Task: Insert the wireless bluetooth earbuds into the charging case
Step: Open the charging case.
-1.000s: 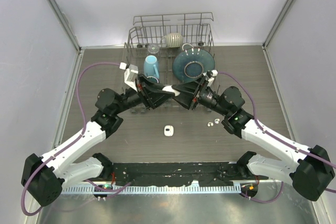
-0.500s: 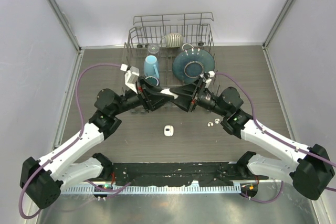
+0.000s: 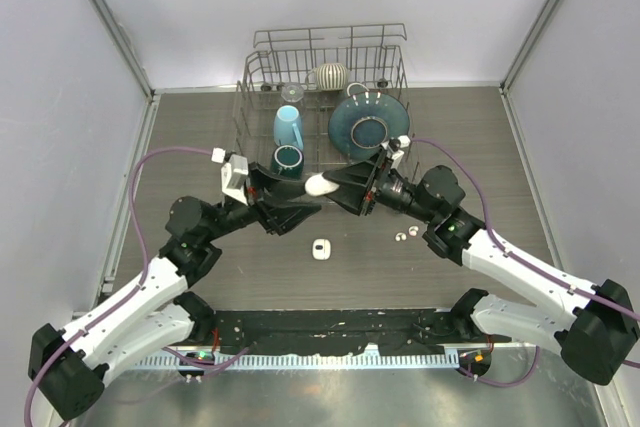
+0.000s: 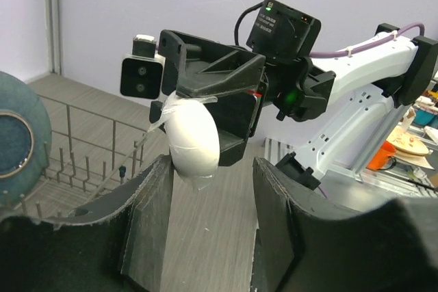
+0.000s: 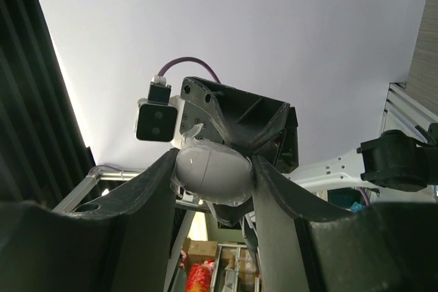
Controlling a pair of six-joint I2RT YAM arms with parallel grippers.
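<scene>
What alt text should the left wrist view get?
The right gripper holds a white egg-shaped thing wrapped in clear plastic between its fingers, facing the camera. The left gripper stands open just below it, its dark fingers in the foreground. A wire dish rack with a blue plate is at left.

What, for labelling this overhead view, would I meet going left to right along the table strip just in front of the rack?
Left arm's elbow → small white case → first earbud → second earbud → right arm's elbow.
</scene>
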